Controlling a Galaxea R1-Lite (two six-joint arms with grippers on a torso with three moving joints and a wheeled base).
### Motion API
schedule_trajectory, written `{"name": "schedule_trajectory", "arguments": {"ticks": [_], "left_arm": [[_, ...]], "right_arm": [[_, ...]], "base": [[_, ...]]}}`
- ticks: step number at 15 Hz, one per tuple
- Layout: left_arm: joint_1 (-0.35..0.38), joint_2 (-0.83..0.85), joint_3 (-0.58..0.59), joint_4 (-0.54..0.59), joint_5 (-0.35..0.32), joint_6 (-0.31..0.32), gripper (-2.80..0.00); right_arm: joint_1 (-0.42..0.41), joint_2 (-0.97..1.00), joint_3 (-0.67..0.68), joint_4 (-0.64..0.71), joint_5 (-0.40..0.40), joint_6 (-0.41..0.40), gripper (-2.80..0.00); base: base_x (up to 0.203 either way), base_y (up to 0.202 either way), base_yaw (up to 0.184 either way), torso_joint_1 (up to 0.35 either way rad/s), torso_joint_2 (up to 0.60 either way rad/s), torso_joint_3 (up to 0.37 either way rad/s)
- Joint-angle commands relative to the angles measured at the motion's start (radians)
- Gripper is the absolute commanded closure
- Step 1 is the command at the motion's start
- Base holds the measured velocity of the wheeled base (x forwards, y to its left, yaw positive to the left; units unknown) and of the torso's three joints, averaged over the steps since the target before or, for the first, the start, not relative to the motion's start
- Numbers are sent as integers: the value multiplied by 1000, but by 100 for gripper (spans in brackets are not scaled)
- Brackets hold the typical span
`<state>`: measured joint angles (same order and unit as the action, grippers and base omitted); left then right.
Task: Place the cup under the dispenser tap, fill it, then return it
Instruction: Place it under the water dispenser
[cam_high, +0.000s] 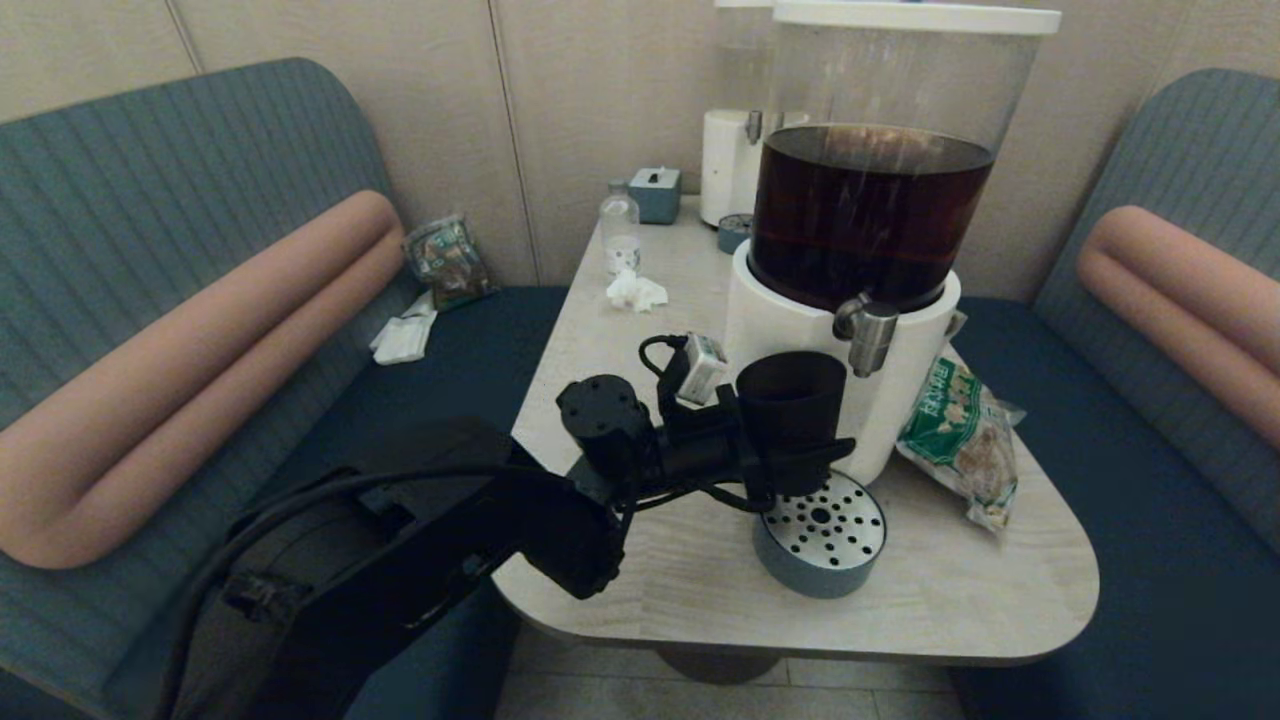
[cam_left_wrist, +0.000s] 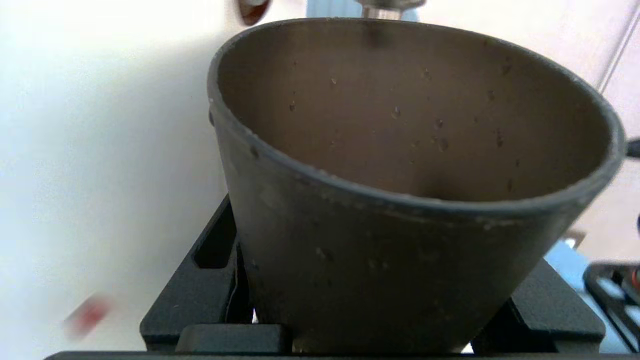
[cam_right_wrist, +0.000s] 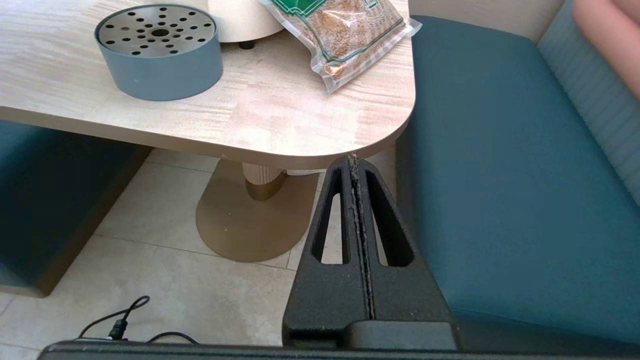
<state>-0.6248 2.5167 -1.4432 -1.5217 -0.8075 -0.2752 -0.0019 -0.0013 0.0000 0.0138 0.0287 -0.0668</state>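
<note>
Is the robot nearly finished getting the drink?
Not yet. Done: the left gripper has picked up the cup and holds it above the drip tray. In hand: the cup sits beside the tap, not quite under it, and looks empty. Left: filling and returning. The right gripper waits beside the table.

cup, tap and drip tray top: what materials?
Cup, held in the left gripper: likely matte plastic, dark brown; the wall looks thin and slightly see-through. Dispenser tap: brushed steel by its satin grey sheen. Drip tray top: perforated metal, probably stainless, on a grey-blue base, possibly plastic.
</note>
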Motion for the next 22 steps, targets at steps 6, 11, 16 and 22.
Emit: {"name": "schedule_trajectory", "arguments": {"ticks": [6, 11, 16, 22], "left_arm": [[-52, 108, -95, -8, 33, -22, 0], [-52, 137, -108, -8, 42, -22, 0], [-52, 138, -105, -8, 68, -24, -280], [-52, 107, -36, -8, 70, -22, -280]], "right_arm": [[0, 1, 0, 0, 0, -1, 0], [0, 1, 0, 0, 0, -1, 0], [0, 1, 0, 0, 0, -1, 0], [0, 1, 0, 0, 0, -1, 0]], "base": [[0, 0, 0, 0, 0, 0], [0, 0, 0, 0, 0, 0], [0, 0, 0, 0, 0, 0], [0, 0, 0, 0, 0, 0]]}}
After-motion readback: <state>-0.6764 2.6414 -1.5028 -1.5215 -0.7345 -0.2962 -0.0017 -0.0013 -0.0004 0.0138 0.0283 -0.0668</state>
